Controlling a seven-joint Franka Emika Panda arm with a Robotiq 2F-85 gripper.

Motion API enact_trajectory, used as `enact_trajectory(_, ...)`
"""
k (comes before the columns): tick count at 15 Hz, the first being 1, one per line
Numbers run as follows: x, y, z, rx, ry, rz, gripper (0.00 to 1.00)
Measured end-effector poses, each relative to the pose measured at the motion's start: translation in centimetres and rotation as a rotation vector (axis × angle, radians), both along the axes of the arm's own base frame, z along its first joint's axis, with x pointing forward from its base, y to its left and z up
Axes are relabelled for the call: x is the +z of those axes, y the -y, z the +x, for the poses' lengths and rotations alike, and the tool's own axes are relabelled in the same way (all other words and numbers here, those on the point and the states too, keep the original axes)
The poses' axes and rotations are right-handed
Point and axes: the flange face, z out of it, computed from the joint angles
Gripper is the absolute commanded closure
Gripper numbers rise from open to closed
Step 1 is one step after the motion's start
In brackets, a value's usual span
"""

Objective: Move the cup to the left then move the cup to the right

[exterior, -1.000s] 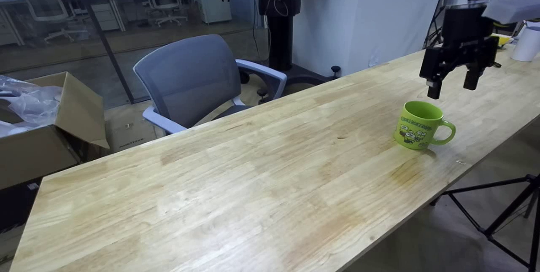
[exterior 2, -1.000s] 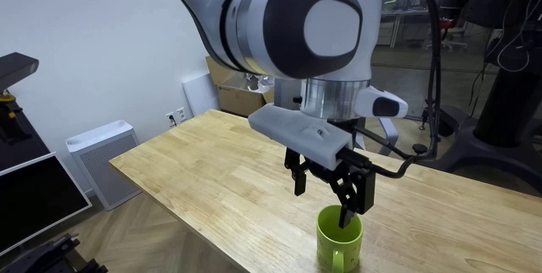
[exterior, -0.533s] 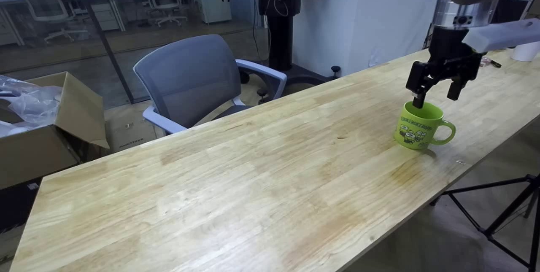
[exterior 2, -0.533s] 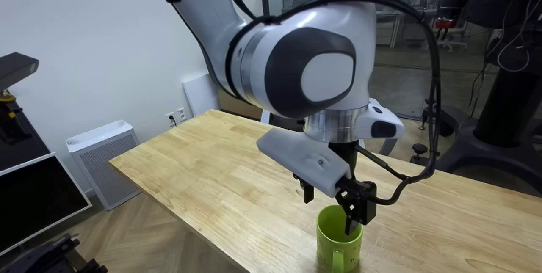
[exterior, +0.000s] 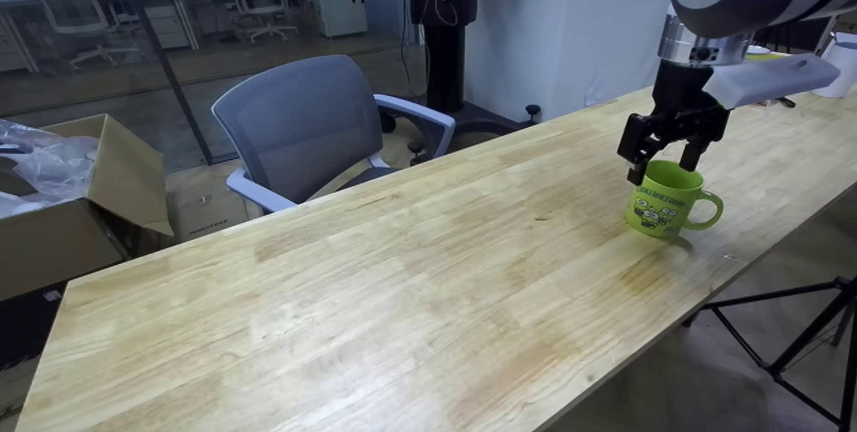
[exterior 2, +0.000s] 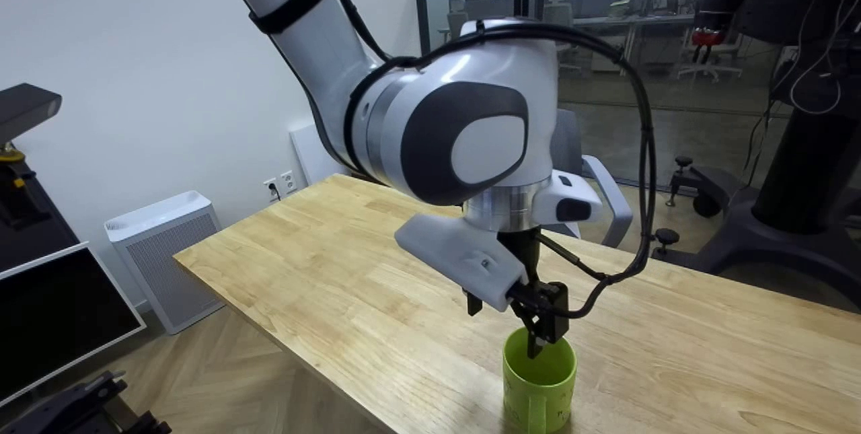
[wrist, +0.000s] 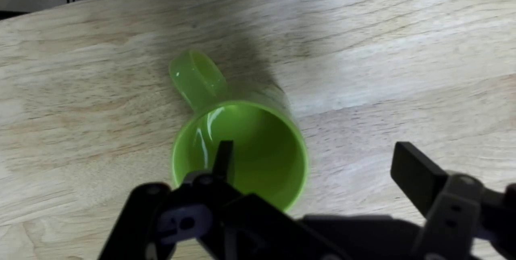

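The lime-green cup (exterior: 659, 211) stands upright on the wooden table, its handle toward the near edge; it also shows in an exterior view (exterior 2: 538, 397) and the wrist view (wrist: 266, 151). Its dark print faces the camera in an exterior view. My gripper (exterior: 663, 167) is open and empty, pointing down at about rim height. In the wrist view my gripper (wrist: 314, 151) has its left finger over the cup's opening and its right finger over bare table beyond the rim. I cannot tell whether the left finger is inside the cup or just above it.
The wooden table (exterior: 402, 298) has its long edge close to the cup's handle side. A white cylinder (exterior: 838, 70) and a small dark item (exterior: 785, 102) lie at the table's far end. A grey chair (exterior: 301, 130) stands along the opposite edge.
The arm has come down and shifted left in both exterior views, bringing the open fingers close to the cup's rim. The cup has not moved.
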Motion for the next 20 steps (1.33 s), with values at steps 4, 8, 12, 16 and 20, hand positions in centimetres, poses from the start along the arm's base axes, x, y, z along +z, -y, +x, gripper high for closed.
enact_trajectory(4,-0.7,-2.0,0.5,0.032,0.008,0.015,0.0)
enact_trajectory(8,-1.5,-2.7,0.4,0.039,0.004,0.042,0.0)
enact_trajectory(12,-1.7,-1.8,0.1,0.032,0.004,0.061,0.0)
enact_trajectory(16,-2.3,-0.3,-0.6,0.021,-0.007,0.065,0.0)
enact_trajectory(20,-2.7,1.1,-1.1,0.001,-0.014,0.067,0.27)
